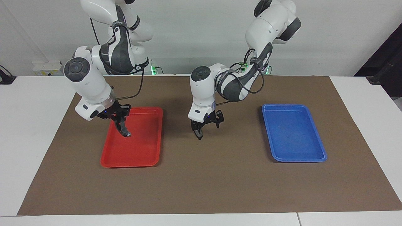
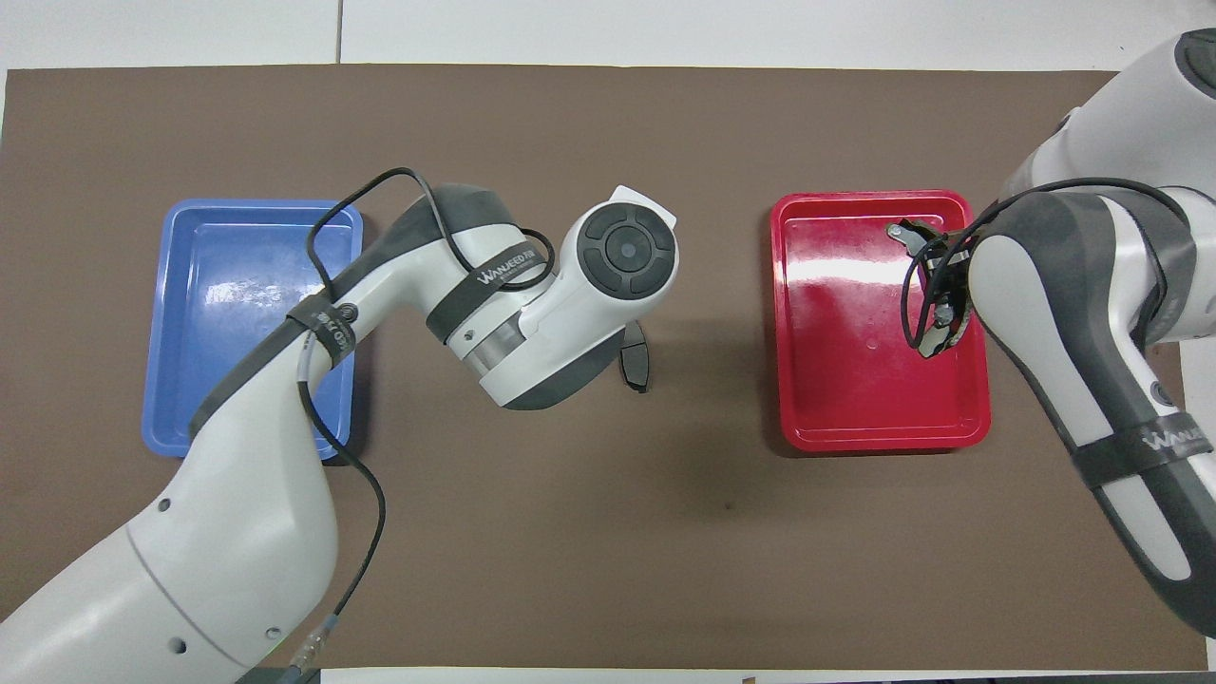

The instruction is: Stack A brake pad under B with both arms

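Observation:
My left gripper [image 1: 201, 129] is wide open and empty above the brown mat [image 1: 220, 185], between the two trays. In the overhead view one of its fingers shows beside the left wrist. My right gripper [image 1: 121, 121] is shut on B [image 1: 125, 129], the longer curved black piece with a light grey end. It holds B upright over the red tray [image 1: 147, 157], on the side nearer to the right arm's end. In the overhead view B's grey end [image 2: 907, 231] pokes out from under the right arm.
The red tray [image 2: 855, 418] lies toward the right arm's end and holds nothing else. The blue tray [image 1: 295, 147] lies toward the left arm's end with nothing in it, and the left forearm crosses over one corner of it [image 2: 218, 285].

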`<state>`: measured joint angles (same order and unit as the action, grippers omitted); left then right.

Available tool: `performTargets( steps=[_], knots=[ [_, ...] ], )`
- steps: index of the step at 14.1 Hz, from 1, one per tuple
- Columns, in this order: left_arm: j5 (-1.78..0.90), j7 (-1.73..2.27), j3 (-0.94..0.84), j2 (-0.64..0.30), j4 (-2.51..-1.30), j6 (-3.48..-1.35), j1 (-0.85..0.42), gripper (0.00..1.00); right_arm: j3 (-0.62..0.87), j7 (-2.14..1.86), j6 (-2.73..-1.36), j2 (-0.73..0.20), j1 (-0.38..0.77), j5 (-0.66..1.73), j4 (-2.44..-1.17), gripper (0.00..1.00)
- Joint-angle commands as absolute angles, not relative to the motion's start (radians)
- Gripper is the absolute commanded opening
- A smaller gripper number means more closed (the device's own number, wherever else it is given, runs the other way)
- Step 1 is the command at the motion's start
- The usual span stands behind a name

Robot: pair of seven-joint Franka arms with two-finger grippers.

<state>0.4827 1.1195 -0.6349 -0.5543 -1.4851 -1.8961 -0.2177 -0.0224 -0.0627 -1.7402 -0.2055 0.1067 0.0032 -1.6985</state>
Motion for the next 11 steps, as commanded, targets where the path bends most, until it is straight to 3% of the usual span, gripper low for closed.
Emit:
performTargets(
  steps=[1,3,7,9,11],
  knots=[
    [0.42,0.964,-0.627,-0.41,-1.517,-1.774,-0.152,1.0,-0.017,-0.049,-1.782,-0.204,0.207,0.02,-1.684,0.0],
    [0.323,0.811,-0.608,-0.326,-1.523,-1.697,-0.103,1.0,-0.017,0.041,-1.83,-0.207,0.29,0.02,-1.689,0.0],
    [0.132,0.447,-0.364,-0.125,-1.578,-1.603,-0.084,1.0,-0.017,0.15,-1.916,-0.245,0.419,0.046,-1.69,0.0],
    [0.059,0.245,-0.214,-0.034,-1.626,-1.6,-0.081,1.0,-0.017,0.191,-1.957,-0.296,0.471,0.086,-1.689,0.0],
    [0.04,0.132,-0.172,0.03,-1.669,-1.588,-0.029,0.99,-0.017,0.285,-2.018,-0.345,0.523,0.101,-1.69,0.0]
  ],
)
